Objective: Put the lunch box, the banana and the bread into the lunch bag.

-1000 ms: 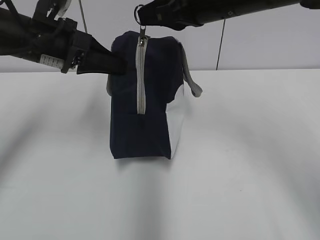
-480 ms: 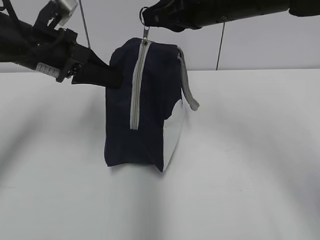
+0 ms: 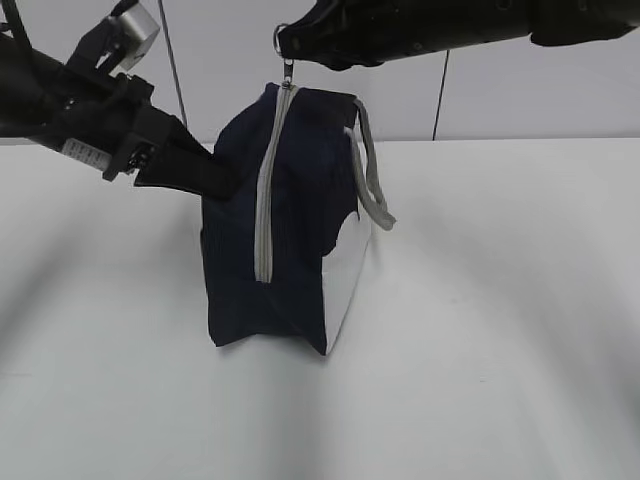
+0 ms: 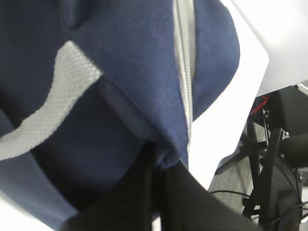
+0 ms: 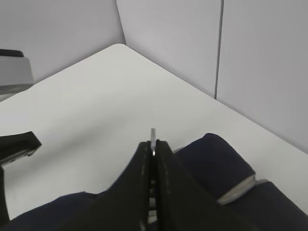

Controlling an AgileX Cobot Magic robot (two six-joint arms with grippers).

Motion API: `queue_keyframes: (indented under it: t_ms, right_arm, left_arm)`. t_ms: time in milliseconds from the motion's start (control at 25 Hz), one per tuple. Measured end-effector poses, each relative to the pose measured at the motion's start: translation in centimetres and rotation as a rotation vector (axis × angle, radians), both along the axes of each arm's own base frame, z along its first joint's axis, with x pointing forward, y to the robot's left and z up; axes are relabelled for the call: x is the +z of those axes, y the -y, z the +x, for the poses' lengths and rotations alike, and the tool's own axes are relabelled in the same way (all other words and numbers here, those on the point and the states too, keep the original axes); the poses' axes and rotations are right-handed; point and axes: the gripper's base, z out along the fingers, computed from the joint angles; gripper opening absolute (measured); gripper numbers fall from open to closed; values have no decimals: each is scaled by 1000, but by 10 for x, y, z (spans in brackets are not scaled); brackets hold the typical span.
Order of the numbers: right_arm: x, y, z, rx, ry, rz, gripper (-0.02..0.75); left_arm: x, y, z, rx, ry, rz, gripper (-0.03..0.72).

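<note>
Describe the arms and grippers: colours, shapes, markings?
Both arms are matte black. The left gripper tapers to flat black fingers; its wrist bears a small white label and a silver camera block. The right gripper has slim black fingers with faint dotted lines along them.

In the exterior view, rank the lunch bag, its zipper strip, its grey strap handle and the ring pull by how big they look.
1. lunch bag
2. zipper strip
3. grey strap handle, close to the zipper strip in length, so unsure
4. ring pull, gripped by the right gripper
</note>
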Motion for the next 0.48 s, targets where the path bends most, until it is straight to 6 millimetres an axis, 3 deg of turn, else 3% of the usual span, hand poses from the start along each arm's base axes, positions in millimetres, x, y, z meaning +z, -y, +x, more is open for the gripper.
queue_keyframes:
  t_ms: [240,480]
  right_arm:
    - [-12,10,12,-50,-29,9,-16]
    - [-3,8,13,-22,-13,25,-16]
  left_arm:
    - [-1,-1,-2,-9,-17,13,1]
    - [-1,-1,-1,-5,-16,16,1]
